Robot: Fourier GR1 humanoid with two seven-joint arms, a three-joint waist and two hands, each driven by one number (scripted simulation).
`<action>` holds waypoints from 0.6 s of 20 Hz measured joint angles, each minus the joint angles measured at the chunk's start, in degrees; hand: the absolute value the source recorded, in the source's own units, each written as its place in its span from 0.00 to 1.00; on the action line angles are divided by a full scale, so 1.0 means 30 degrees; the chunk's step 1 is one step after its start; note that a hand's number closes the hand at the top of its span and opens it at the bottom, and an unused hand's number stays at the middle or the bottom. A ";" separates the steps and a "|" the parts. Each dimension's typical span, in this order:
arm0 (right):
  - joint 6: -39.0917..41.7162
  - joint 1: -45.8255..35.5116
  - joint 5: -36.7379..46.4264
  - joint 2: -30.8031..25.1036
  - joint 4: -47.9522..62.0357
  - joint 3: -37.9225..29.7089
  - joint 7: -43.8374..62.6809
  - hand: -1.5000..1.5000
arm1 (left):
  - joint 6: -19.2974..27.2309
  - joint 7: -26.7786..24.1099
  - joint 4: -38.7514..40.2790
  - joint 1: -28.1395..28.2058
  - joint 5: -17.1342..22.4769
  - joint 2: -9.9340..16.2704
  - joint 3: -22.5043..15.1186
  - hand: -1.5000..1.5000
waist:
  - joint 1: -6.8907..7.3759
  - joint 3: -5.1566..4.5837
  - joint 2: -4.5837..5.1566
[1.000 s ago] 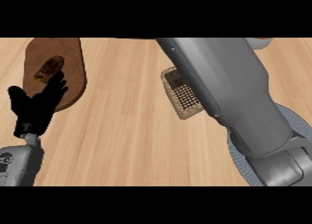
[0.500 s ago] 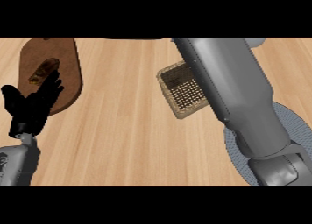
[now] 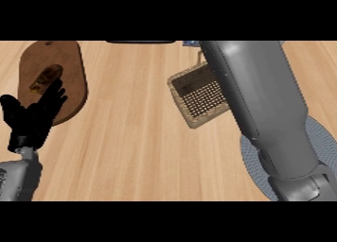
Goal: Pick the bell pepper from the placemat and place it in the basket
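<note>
Step, as we judge it: draw right arm away from basket (image 3: 199, 94). Right forearm stretches past its right side to far edge; right hand hidden, grip cannot tell. Pepper not seen by us; placemat (image 3: 323, 142) near right, mostly covered. Next: move right arm further right, clear of basket. Left hand (image 3: 31, 120) open, resting near left, overlapping board (image 3: 73, 71).

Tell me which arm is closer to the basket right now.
Right. The right forearm stretches up the view and overlaps the basket at its right side. The left hand rests far to its left, by the brown board.
</note>
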 measured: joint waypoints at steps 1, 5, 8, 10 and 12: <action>-0.0209 0.0111 0.0396 0.0008 -0.0596 -0.0269 0.0020 0.00 | -0.0021 -0.0116 0.0017 0.0169 0.0013 0.0066 0.0093 0.50 | -0.0050 -0.0001 -0.0030; -0.0925 0.0913 0.1466 0.0064 -0.3544 -0.1551 0.0009 0.00 | 0.0089 -0.0178 -0.0101 0.0510 0.0038 -0.0010 0.0189 0.50 | -0.0410 0.0019 -0.0188; -0.0980 0.1829 0.1557 0.0123 -0.6232 -0.1934 0.0035 0.00 | 0.0082 -0.0201 -0.0039 0.0635 0.0098 0.0049 0.0327 0.50 | -0.0617 0.0022 -0.0279; -0.0729 0.2617 0.1249 0.0163 -0.8108 -0.1773 0.0173 0.00 | 0.0020 -0.0209 0.0006 0.0743 0.0114 0.0023 0.0300 0.50 | -0.0694 0.0027 -0.0342; -0.0281 0.3462 0.0793 0.0177 -0.9994 -0.1588 0.0280 0.00 | -0.0074 -0.0192 -0.0010 0.0928 0.0188 0.0190 0.0452 0.50 | -0.0785 0.0027 -0.0430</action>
